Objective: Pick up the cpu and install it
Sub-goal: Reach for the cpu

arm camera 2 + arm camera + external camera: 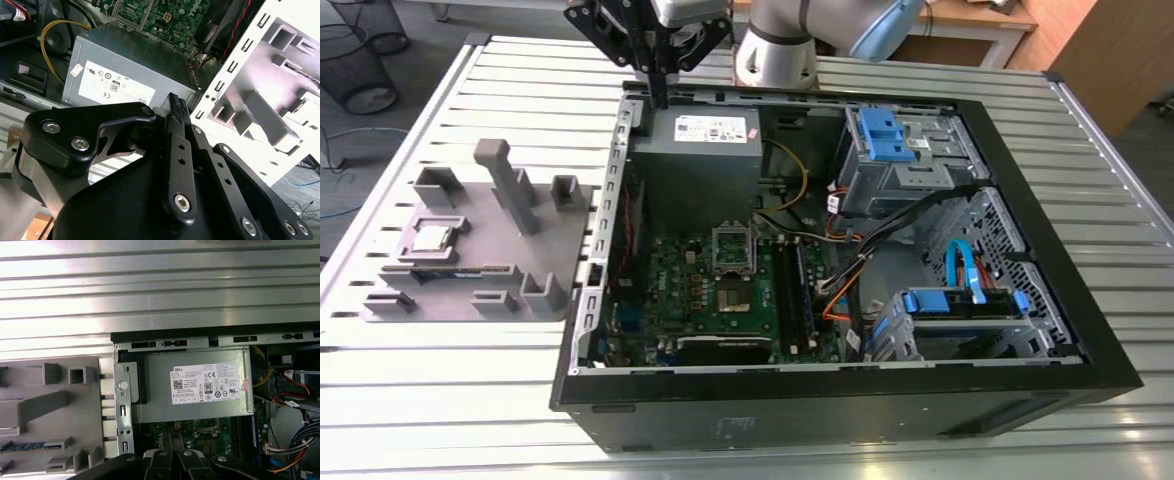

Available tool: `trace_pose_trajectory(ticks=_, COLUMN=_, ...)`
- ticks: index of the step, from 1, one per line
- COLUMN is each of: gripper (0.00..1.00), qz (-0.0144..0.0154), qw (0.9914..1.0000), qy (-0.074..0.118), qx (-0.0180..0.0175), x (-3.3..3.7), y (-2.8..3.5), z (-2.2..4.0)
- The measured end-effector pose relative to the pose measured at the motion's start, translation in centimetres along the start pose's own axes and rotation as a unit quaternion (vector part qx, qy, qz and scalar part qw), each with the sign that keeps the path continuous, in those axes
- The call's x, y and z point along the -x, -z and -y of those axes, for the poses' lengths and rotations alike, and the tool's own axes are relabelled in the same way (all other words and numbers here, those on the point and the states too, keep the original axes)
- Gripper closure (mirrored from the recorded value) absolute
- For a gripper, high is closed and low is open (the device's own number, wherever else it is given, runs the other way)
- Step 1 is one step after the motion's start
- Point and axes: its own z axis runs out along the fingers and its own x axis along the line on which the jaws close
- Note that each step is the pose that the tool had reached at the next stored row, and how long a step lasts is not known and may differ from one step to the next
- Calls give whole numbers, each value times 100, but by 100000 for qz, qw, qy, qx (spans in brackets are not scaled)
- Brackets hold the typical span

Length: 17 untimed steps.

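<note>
At the far left corner of the case (854, 410), as the exterior view shows it, the hand (659, 98) hangs above the rim, beside the power supply (704, 135). Its fingers (175, 107) are clenched together in the second wrist view, and I see nothing between them. The cpu (431, 237) lies flat on the grey holder (560, 255), which stands on the surface (400, 400) at the exterior view's left of the case, well apart from the hand. Inside the case, the socket (736, 296) sits near the middle of the green board (670, 290).
</note>
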Motion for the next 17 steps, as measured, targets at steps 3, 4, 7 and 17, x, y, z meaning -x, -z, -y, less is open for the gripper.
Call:
trace_pose_trajectory(ticks=3, gripper=89, qz=1, qw=100000, qy=4, qx=1, x=-46, y=-1, z=4)
trace_pose_trajectory(ticks=4, gripper=89, qz=-1, qw=100000, qy=1, qx=-2, x=-62, y=-2, z=5)
trace_pose_trajectory(ticks=7, gripper=89, qz=-1, qw=100000, qy=-2, qx=0, x=-115, y=-4, z=9)
trace_pose_trajectory(ticks=17, gripper=89, qz=1, qw=100000, qy=-2, qx=2, x=-289, y=-12, z=22)
